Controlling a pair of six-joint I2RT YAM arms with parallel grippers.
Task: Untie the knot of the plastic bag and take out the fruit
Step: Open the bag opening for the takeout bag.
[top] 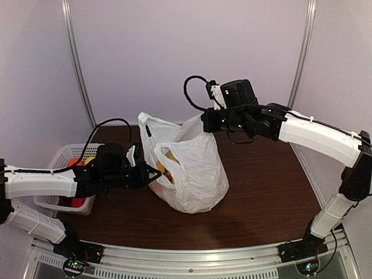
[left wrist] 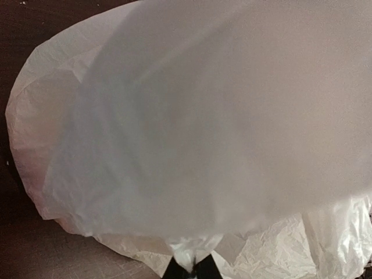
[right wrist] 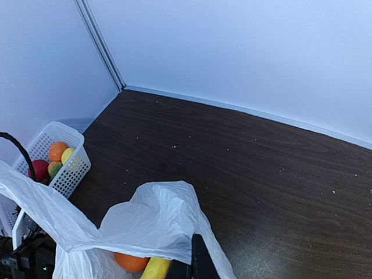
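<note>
The dark wood-grain table [top: 261, 192] carries the plastic bag [top: 195, 174], which stands near its middle, white, crinkled and open at the top. No lettering can be made out on its film. To the bag's left, at the table's edge, sits a white slatted basket [right wrist: 72, 171].

The right gripper [top: 204, 123] is above the bag's right side, jaws closed on a raised flap of its rim. The left gripper [top: 156, 172] is at the bag's left rim; in the left wrist view its dark fingertips [left wrist: 203, 268] nearly meet with bag film pinched between them.

The fruit [top: 167, 165] lies inside the bag, seen through its mouth: an orange piece [right wrist: 131, 261] touching a yellow piece [right wrist: 156, 268]. In the basket left of the bag lie an orange ball [right wrist: 57, 151], a yellow ball [right wrist: 68, 155] and a red ball [right wrist: 39, 170].
</note>
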